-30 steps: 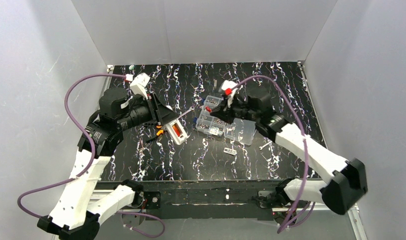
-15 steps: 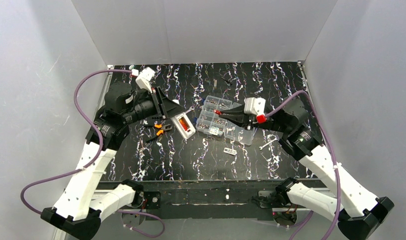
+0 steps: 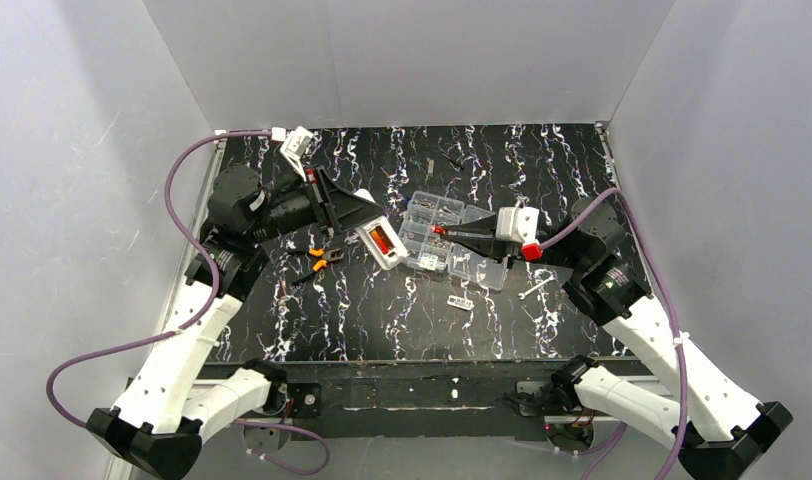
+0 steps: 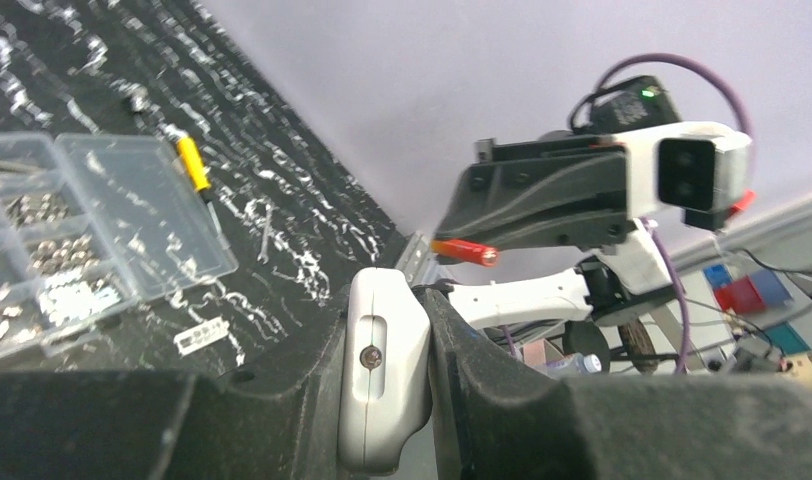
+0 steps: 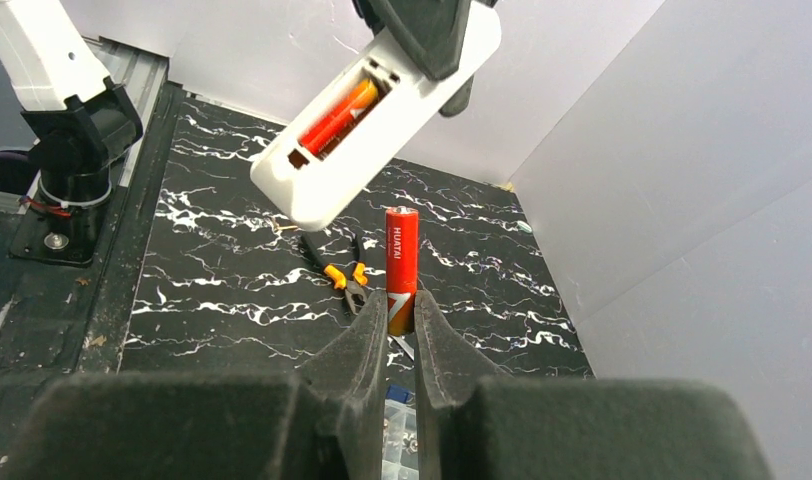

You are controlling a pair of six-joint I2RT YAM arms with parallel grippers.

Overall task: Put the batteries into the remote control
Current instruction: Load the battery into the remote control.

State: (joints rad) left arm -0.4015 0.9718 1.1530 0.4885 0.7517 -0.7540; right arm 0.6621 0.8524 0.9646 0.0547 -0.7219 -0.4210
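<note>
My left gripper (image 3: 374,232) is shut on the white remote control (image 3: 380,245) and holds it above the table with its battery recess facing up and right. In the left wrist view the remote control (image 4: 382,370) sits clamped between both fingers. From the right wrist, the remote control (image 5: 372,110) shows one orange-red battery (image 5: 334,118) lying in its open recess. My right gripper (image 5: 401,310) is shut on the base of a second red battery (image 5: 402,265). That battery (image 3: 438,230) points left at the remote, a short gap away, over the box.
A clear plastic compartment box (image 3: 452,245) with small metal parts lies mid-table. Orange-handled pliers (image 3: 320,262) lie under the left arm. A tiny white cover piece (image 3: 461,301) and a small wrench (image 3: 531,290) lie nearer the front. A yellow-handled tool (image 4: 194,165) lies beyond the box.
My right arm swung out to the right and turned, so its battery now points left toward the remote. My left arm carried the remote a little to the right.
</note>
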